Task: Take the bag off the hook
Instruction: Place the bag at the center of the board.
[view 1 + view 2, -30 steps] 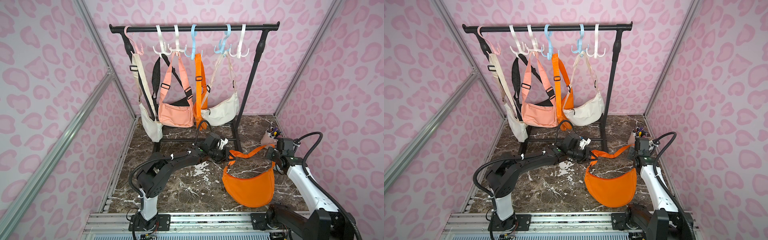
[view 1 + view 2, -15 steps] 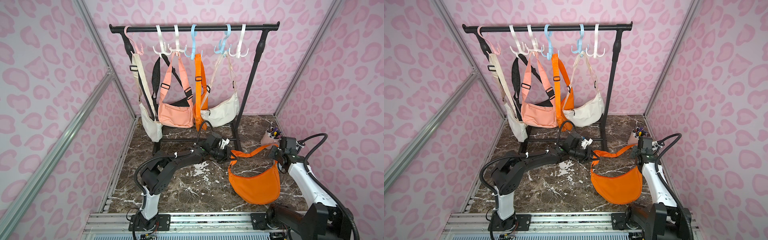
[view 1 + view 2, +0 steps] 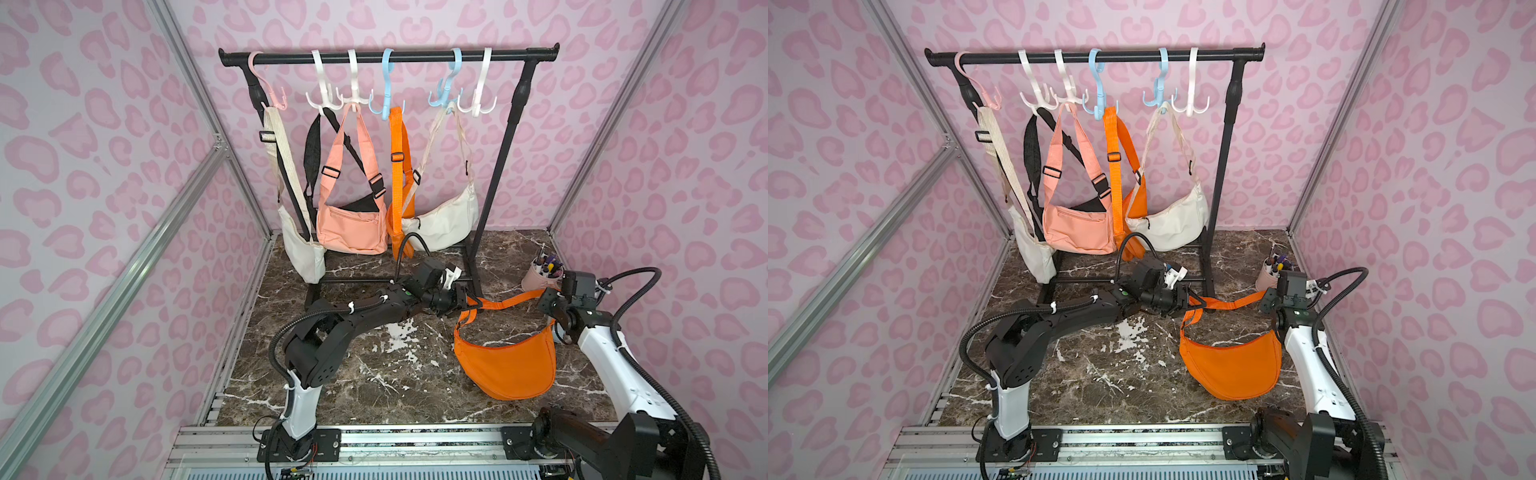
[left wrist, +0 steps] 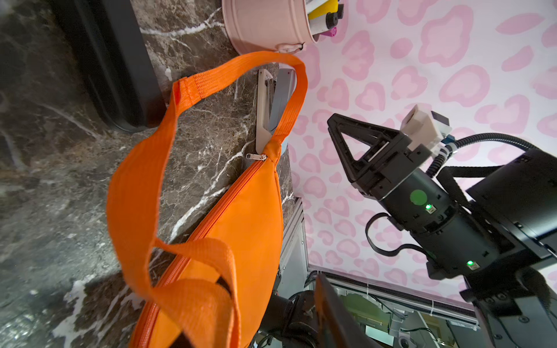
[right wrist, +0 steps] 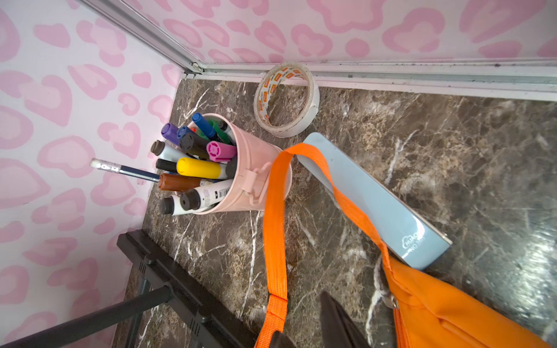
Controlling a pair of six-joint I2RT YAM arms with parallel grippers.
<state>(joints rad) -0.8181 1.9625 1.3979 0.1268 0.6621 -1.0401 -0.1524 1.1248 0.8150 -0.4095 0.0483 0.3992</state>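
We found the orange bag (image 3: 505, 365) off the rack and lying on the marble floor (image 3: 374, 374) at the lower right of both top views, between the two arms. None of it reached any hook. Its strap (image 3: 507, 301) ran in a loose line above the pouch, from the left gripper (image 3: 464, 302) near the frame's centre across to the right gripper (image 3: 547, 302) at the right edge. We judged that the arms stood at the strap's two ends because the strap is the part that catches a hook, and spreading it lets the pouch settle flat.

In the right wrist view the right gripper's fingers (image 5: 340, 322) stood apart, with bare marble showing between them. The strap arched up on its own stiffness and leaned against the pink pen cup (image 5: 250, 180), passing over the pale blue stapler (image 5: 376, 205). We read that claw as released, holding nothing.

The left claw was harder to see. Only one finger (image 4: 334, 304) showed at the bottom of the left wrist view. A fold of strap filled the lower middle where the other would be, but the claw was opening and had let go.

Another orange bag (image 3: 399, 208) hung from the blue hook (image 3: 386, 83) on the rail (image 3: 390, 58) at the upper centre. We judged the removal itself done, with only the arms' withdrawal left. The risk we saw was the strap snagging a finger or tipping the cup.
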